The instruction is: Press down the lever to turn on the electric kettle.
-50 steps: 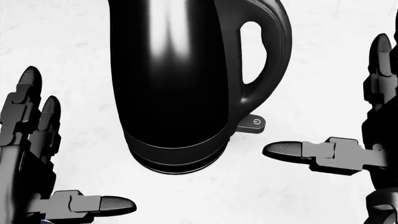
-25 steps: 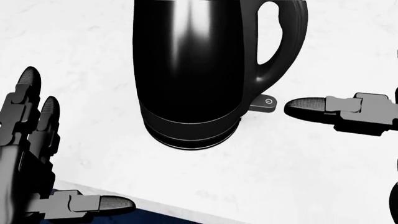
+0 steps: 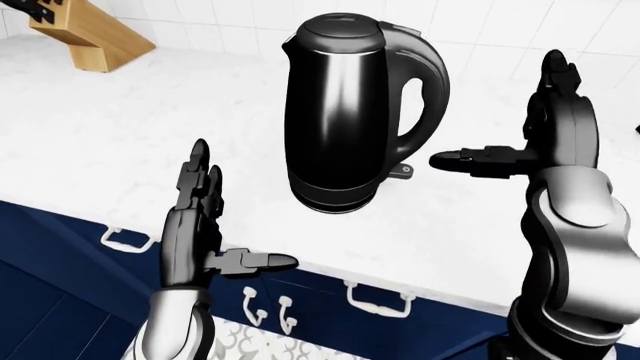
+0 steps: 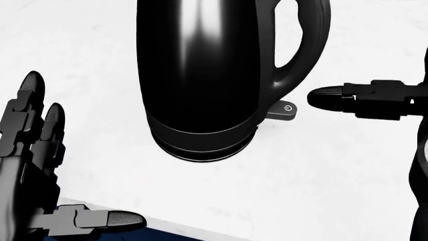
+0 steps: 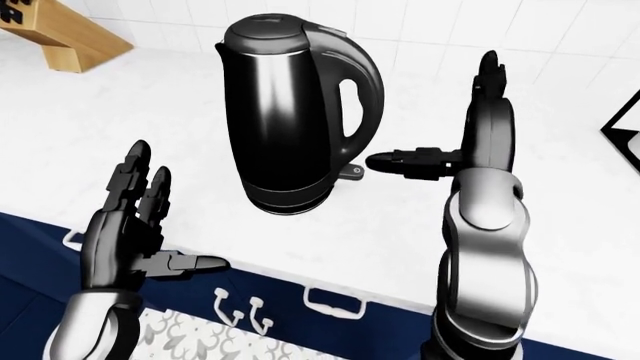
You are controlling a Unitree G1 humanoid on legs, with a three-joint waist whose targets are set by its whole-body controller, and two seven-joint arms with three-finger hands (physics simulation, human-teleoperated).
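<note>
Kettle on white counter | knife block far left | right hand spread, thumb near lever | left hand spread

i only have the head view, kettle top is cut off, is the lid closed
Observer: Yes, the kettle lid sits shut in the left-eye view.
Operator: anything else on the counter
Observer: A wooden knife block at top left.
Operator: where's my left hand relative to the counter edge
Observer: The left hand is open, over the edge by the blue drawers.
</note>
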